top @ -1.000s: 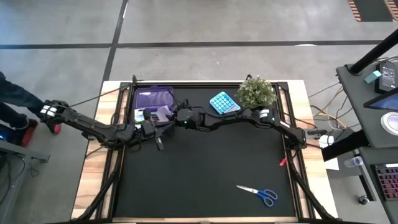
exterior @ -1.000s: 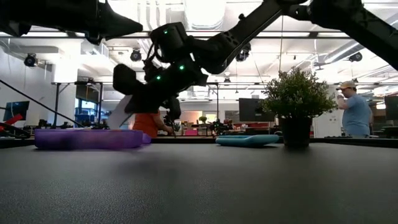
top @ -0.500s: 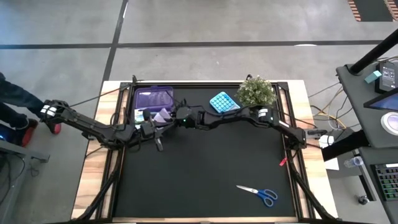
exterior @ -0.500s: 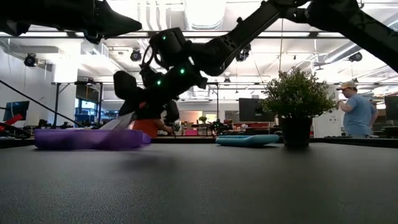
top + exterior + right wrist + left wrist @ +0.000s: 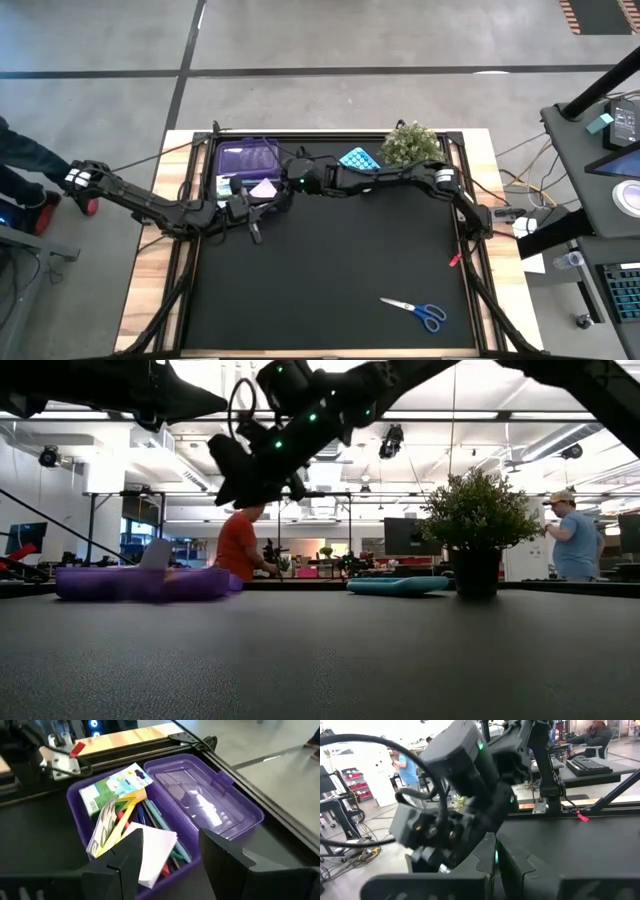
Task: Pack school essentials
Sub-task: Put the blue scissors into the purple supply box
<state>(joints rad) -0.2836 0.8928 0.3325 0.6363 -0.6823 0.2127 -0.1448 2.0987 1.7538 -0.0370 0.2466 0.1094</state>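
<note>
Covering most of the bench, a black table point(image 5: 330, 270) is seen from above, with both dark arms reaching to its far left part. A translucent purple case point(image 5: 220, 805) lies open there, its lid folded back flat beside the tray. A small leafy potted plant point(image 5: 410, 146) stands at the far edge, with a light-blue calculator-like item point(image 5: 357, 159) partly hidden under the right arm beside it. The right gripper point(image 5: 165, 857) is held just above the case's near edge, its fingers parted and nothing between them. The left gripper point(image 5: 256, 232) is held at the table's left side, just in front of the case, and its fingers are seen closed together in the left wrist view, with nothing in them. Inside the tray a green-white pack point(image 5: 112, 787) is laid at one end, and a pale paper square point(image 5: 152, 852) rests tilted on top of the pens point(image 5: 160, 820), of which teal, yellow and green ones can be made out. Blue-handled scissors point(image 5: 418, 311) are left well apart, near the front right of the table. A small red item point(image 5: 454, 260) is seen at the right rail; what it is cannot be told.
</note>
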